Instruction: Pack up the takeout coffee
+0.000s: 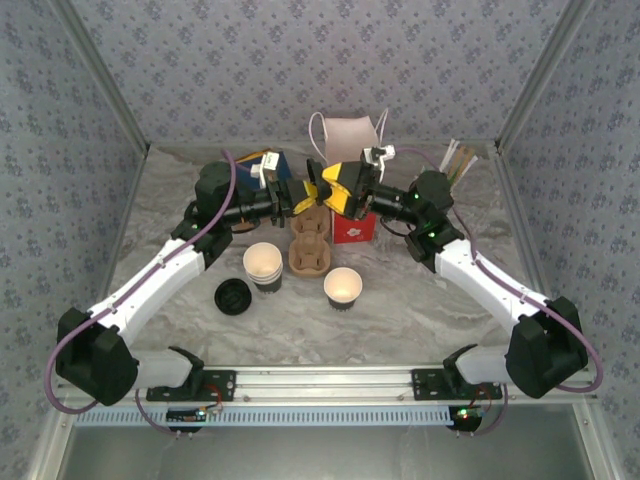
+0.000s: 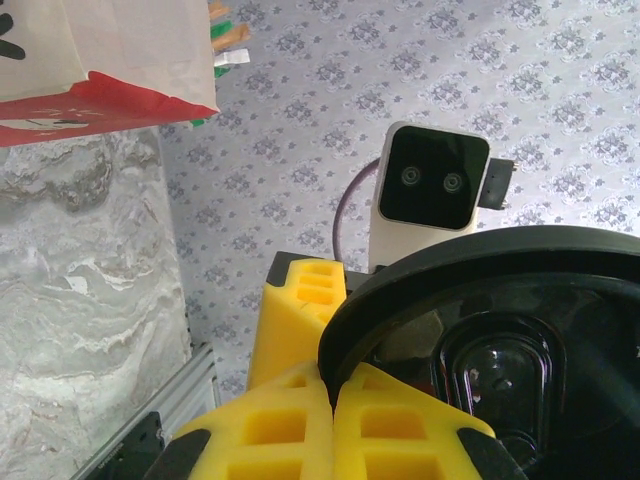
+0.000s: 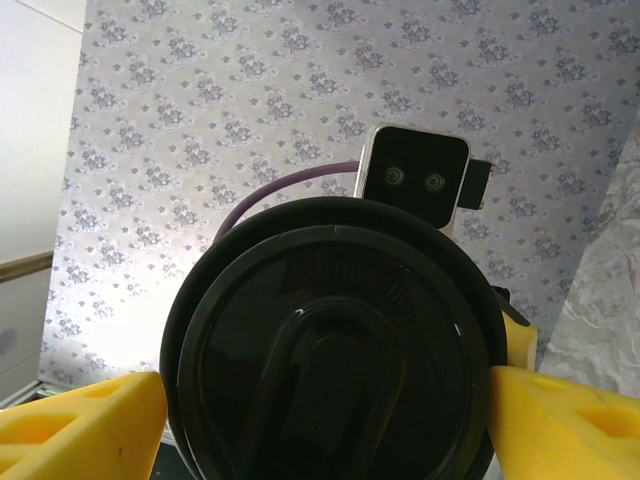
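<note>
Black lid (image 3: 330, 330) is hanging in mid-air, the left gripper (image 2: 330, 388) pinching its rim and the right gripper (image 3: 330, 400) pressing its fingers against opposite edges. Lidless paper cup (image 1: 342, 287) is standing on the table (image 1: 420, 310). Judging by this, the left should be releasing only once the right's hold is firm.

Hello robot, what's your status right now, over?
Left gripper shut on black lid's rim. Right gripper flanks same lid, grip unclear. Paper cup lidless on table. Another cup and carrier close beside it.
</note>
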`<state>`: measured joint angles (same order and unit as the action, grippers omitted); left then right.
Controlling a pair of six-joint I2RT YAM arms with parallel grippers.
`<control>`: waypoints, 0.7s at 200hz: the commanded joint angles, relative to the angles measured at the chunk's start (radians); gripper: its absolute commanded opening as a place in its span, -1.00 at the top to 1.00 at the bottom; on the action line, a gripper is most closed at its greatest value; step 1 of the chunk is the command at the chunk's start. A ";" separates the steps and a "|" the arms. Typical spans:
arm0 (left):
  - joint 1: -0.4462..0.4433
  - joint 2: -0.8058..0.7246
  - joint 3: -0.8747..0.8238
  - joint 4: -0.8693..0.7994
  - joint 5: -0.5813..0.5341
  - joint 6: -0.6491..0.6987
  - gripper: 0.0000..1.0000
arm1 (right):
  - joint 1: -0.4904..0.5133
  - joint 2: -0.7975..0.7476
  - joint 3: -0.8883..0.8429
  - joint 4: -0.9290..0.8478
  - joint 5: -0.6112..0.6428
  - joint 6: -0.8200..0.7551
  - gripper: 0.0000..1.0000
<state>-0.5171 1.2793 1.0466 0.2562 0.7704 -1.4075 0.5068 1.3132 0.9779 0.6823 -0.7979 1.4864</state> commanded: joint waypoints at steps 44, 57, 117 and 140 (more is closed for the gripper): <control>-0.004 0.005 0.034 0.016 0.014 0.012 1.00 | 0.027 -0.022 0.053 -0.094 -0.033 -0.086 -0.62; -0.005 0.004 0.036 0.013 0.013 0.014 1.00 | 0.026 -0.023 0.051 -0.096 -0.031 -0.086 -0.56; -0.003 0.002 0.033 0.004 0.011 0.018 0.89 | 0.023 -0.034 0.048 -0.113 -0.018 -0.092 -0.43; -0.004 -0.003 0.030 0.002 0.010 0.020 0.77 | 0.017 -0.040 0.041 -0.115 -0.013 -0.090 -0.43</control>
<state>-0.5171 1.2793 1.0466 0.2359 0.7704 -1.4055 0.5129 1.3006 1.0012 0.5716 -0.7956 1.4120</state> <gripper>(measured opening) 0.093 0.717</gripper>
